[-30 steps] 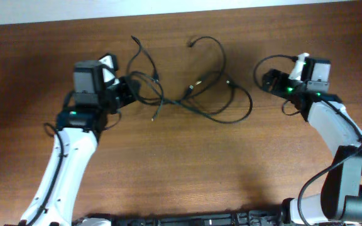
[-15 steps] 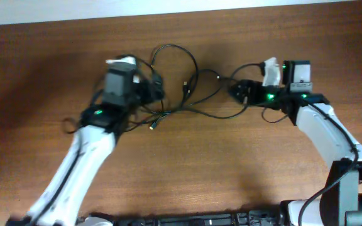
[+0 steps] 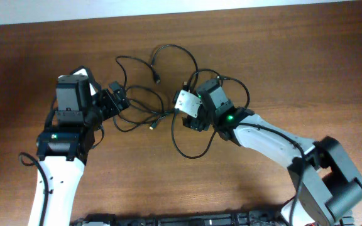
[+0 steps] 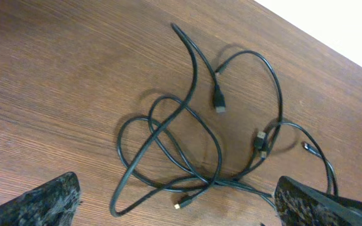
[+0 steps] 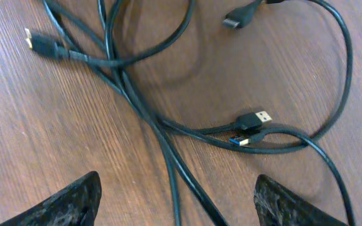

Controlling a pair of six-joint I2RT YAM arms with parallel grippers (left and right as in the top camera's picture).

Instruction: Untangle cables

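The black cables (image 3: 176, 46) lie in a loose tangle of loops at the table's middle. My left gripper (image 3: 119, 99) is at the tangle's left edge. In the left wrist view it (image 4: 178, 207) stands wide open, the cables (image 4: 213, 182) lying just ahead of its fingers (image 4: 49, 201). My right gripper (image 3: 187, 112) hangs over the tangle's right side. In the right wrist view it (image 5: 178, 207) is open, and two strands of the cables (image 5: 140, 103) run on the wood between its fingertips (image 5: 61, 204). A silver-tipped plug (image 5: 256, 118) rests beside a loop.
Everything lies on a brown wooden table (image 3: 263, 201). A gold-tipped plug (image 5: 39, 43) and a wider black plug (image 5: 237, 21) lie loose in the tangle. The table's far edge meets a white wall (image 3: 43, 12).
My right arm has swung far left, from the table's right side to over the tangle. My left arm pulled back left with its jaws opened. The cables bunched together and shifted.
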